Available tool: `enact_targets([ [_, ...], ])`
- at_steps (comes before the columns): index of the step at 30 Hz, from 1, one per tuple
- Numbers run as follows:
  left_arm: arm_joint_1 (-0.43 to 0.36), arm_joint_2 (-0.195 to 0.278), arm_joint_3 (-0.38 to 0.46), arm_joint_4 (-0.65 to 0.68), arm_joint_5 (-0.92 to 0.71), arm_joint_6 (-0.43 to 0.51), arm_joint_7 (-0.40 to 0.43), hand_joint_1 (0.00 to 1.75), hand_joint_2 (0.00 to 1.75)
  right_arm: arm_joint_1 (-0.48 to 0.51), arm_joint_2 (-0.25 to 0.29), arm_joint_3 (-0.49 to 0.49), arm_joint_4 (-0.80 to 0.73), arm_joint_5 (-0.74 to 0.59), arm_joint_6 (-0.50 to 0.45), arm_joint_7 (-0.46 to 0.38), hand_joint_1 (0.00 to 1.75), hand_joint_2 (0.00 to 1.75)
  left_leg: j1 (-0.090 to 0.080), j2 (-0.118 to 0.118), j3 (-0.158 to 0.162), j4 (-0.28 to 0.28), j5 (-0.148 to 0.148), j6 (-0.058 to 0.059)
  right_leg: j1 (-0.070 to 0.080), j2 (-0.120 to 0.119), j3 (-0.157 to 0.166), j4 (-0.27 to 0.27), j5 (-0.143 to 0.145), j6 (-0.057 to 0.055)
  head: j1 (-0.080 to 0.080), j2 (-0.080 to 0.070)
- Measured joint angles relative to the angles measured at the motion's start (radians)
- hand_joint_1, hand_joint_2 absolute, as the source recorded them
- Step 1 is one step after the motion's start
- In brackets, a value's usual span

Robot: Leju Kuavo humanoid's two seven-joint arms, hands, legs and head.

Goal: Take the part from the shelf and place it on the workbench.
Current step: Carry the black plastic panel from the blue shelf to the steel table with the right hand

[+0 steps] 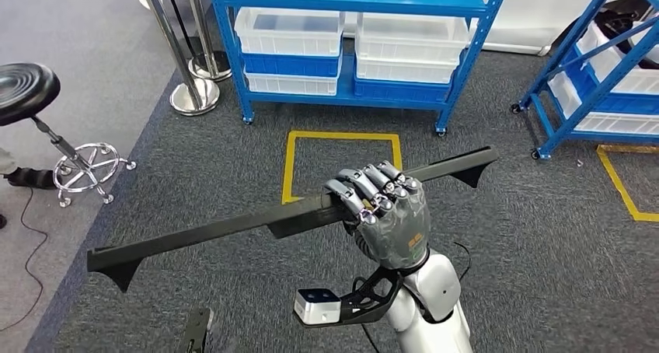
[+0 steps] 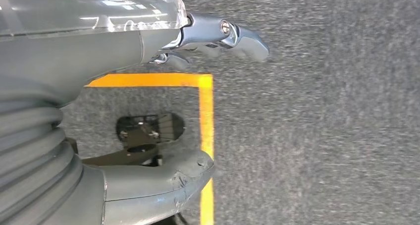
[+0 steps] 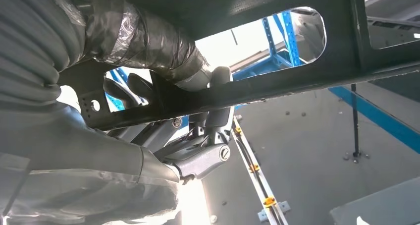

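Nearest the robot, the right hand (image 1: 386, 213) is clenched around the part (image 1: 233, 227), a long dark bar with a downturned bracket at each end, gripping it a little off its middle so that the longer stretch runs out to the robot's left. The bar hangs level above the grey carpet (image 1: 505, 252), carried by nothing but that hand; in the right wrist view the fingers (image 3: 148, 56) wrap over the bar's slotted underside (image 3: 277, 81). The left hand (image 2: 225, 34) hangs over the carpet just beside a yellow floor marking (image 2: 205, 116), fingers loosely extended and holding nothing (so it is released).

Beyond the bar, a yellow outlined square (image 1: 342, 139) is taped to the floor, and past it stands a blue shelf (image 1: 342, 96) stacked with white and blue bins (image 1: 289, 33). A second blue shelf (image 1: 591, 81) sits off to the right, a black stool (image 1: 27, 89) and chrome posts (image 1: 194, 96) to the left.

By the look of it, the first half of the task is done: the part is off the shelf and firmly in hand. What remains is reaching the desk, which lies outside these views, and setting the bar down on it.
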Motion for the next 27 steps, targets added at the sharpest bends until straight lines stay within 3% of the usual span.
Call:
enact_targets([
  [2, 0.002, 0.000, 0.000, 0.000, 0.000, 0.000, 0.000, 0.00, 1.75, -0.001, 0.000, 0.000, 0.002, 0.003, 0.000, 0.000, 1.75, 1.75, -0.005, 0.000, -0.042, 0.012, 0.021, -0.001, 0.002, 0.001, 0.041, 0.015, 0.052, -0.007, 0.000, 0.000],
  [3, 0.003, 0.000, 0.000, 0.000, 0.000, 0.000, -0.001, 0.00, 1.75, -0.001, 0.000, 0.000, 0.003, 0.004, 0.000, 0.001, 1.75, 1.75, -0.006, 0.000, -0.061, 0.019, 0.030, -0.003, 0.005, 0.001, 0.088, -0.026, 0.071, -0.014, 0.000, 0.000],
  [4, 0.004, -0.001, 0.000, 0.000, 0.001, 0.000, -0.002, 0.00, 1.75, -0.003, 0.000, 0.001, 0.003, 0.006, 0.000, 0.001, 1.75, 1.75, -0.008, -0.001, -0.076, 0.026, 0.036, -0.005, 0.009, 0.000, 0.149, -0.092, 0.065, -0.022, 0.000, 0.000],
  [5, 0.005, -0.001, 0.000, 0.000, 0.001, 0.000, -0.003, 0.00, 1.75, -0.006, 0.001, 0.003, 0.003, 0.008, 0.000, 0.001, 1.75, 1.75, -0.010, -0.001, -0.086, 0.033, 0.042, -0.009, 0.013, -0.001, 0.206, -0.166, 0.042, -0.028, 0.000, 0.000],
  [6, 0.006, -0.002, 0.000, 0.000, 0.001, 0.000, -0.005, 0.00, 1.75, -0.010, 0.001, 0.007, 0.004, 0.010, 0.000, 0.002, 1.75, 1.75, -0.010, -0.001, -0.091, 0.038, 0.048, -0.014, 0.017, -0.001, 0.249, -0.225, 0.016, -0.031, 0.000, 0.000],
  [7, 0.007, -0.002, 0.000, 0.000, 0.001, 0.000, -0.007, 0.00, 1.75, -0.013, 0.002, 0.010, 0.005, 0.010, 0.000, 0.001, 1.75, 1.75, -0.010, 0.000, -0.094, 0.039, 0.055, -0.020, 0.021, -0.001, 0.272, -0.263, -0.002, -0.032, 0.000, 0.000],
  [9, 0.008, -0.002, 0.000, 0.000, 0.003, 0.000, -0.010, 0.00, 1.75, -0.016, 0.002, 0.015, 0.011, 0.009, 0.000, 0.000, 1.75, 1.75, -0.007, -0.001, -0.099, 0.039, 0.065, -0.034, 0.019, -0.001, 0.271, -0.281, 0.006, -0.037, 0.000, 0.000],
  [10, 0.009, -0.002, 0.000, 0.000, 0.004, 0.000, -0.011, 0.00, 1.75, -0.017, 0.003, 0.017, 0.016, 0.009, 0.000, 0.001, 1.75, 1.75, -0.005, -0.002, -0.106, 0.050, 0.053, -0.040, 0.017, -0.002, 0.265, -0.283, 0.015, -0.043, -0.001, 0.000],
  [12, 0.011, -0.001, 0.000, 0.000, 0.006, 0.000, -0.013, 0.00, 1.75, -0.021, 0.004, 0.022, 0.027, 0.011, 0.000, 0.004, 1.75, 1.75, 0.000, -0.006, -0.138, 0.128, -0.018, -0.053, 0.013, -0.005, 0.249, -0.286, 0.035, -0.053, -0.001, 0.000],
  [14, 0.013, -0.001, 0.000, 0.000, 0.006, -0.001, -0.013, 0.00, 1.75, -0.023, 0.004, 0.028, 0.038, 0.014, 0.000, 0.006, 1.75, 1.75, 0.004, -0.006, -0.178, 0.255, -0.094, -0.064, 0.014, -0.005, 0.227, -0.284, 0.050, -0.057, -0.001, 0.000],
  [15, 0.014, -0.001, 0.000, 0.000, 0.006, -0.001, -0.013, 0.00, 1.75, -0.023, 0.004, 0.030, 0.043, 0.014, 0.000, 0.006, 1.75, 1.75, 0.006, -0.006, -0.187, 0.297, -0.105, -0.068, 0.015, -0.005, 0.217, -0.283, 0.057, -0.056, -0.001, 0.000],
  [16, 0.015, -0.001, 0.000, 0.000, 0.006, -0.001, -0.014, 0.00, 1.75, -0.024, 0.004, 0.031, 0.048, 0.015, 0.000, 0.007, 1.75, 1.75, 0.007, -0.006, -0.177, 0.305, -0.099, -0.070, 0.015, -0.005, 0.208, -0.280, 0.062, -0.055, -0.001, 0.000],
  [17, 0.016, -0.001, 0.000, 0.000, 0.005, -0.001, -0.014, 0.00, 1.75, -0.024, 0.004, 0.031, 0.052, 0.016, 0.000, 0.009, 1.75, 1.75, 0.008, -0.005, -0.148, 0.272, -0.077, -0.071, 0.014, -0.004, 0.201, -0.278, 0.066, -0.053, -0.001, 0.000],
  [19, 0.016, 0.001, 0.000, 0.000, 0.005, -0.003, -0.018, 0.00, 1.75, -0.025, 0.004, 0.036, 0.058, 0.019, 0.000, 0.018, 1.75, 1.75, 0.008, -0.006, -0.054, 0.136, -0.036, -0.066, 0.015, -0.005, 0.189, -0.270, 0.070, -0.048, -0.001, 0.000],
  [21, 0.017, 0.005, 0.000, 0.000, 0.007, -0.005, -0.021, 0.00, 1.75, -0.026, 0.003, 0.047, 0.062, 0.027, 0.000, 0.034, 1.75, 1.75, 0.004, -0.008, 0.002, 0.043, -0.025, -0.053, 0.017, -0.004, 0.181, -0.265, 0.074, -0.040, -0.001, 0.000],
  [25, 0.023, 0.009, 0.000, 0.000, 0.006, -0.010, -0.021, 0.00, 1.75, -0.034, -0.007, 0.101, 0.086, 0.035, 0.000, 0.088, 1.75, 1.75, 0.004, -0.006, 0.005, 0.010, -0.014, -0.021, 0.017, -0.003, 0.172, -0.258, 0.076, -0.016, 0.000, 0.000],
  [27, 0.024, 0.010, 0.000, 0.000, 0.000, -0.010, -0.018, 0.00, 1.75, -0.038, -0.012, 0.123, 0.097, 0.034, 0.000, 0.106, 1.75, 1.75, 0.008, -0.004, 0.002, -0.001, -0.001, -0.006, 0.016, 0.001, 0.137, -0.185, 0.025, -0.008, 0.000, 0.000],
])
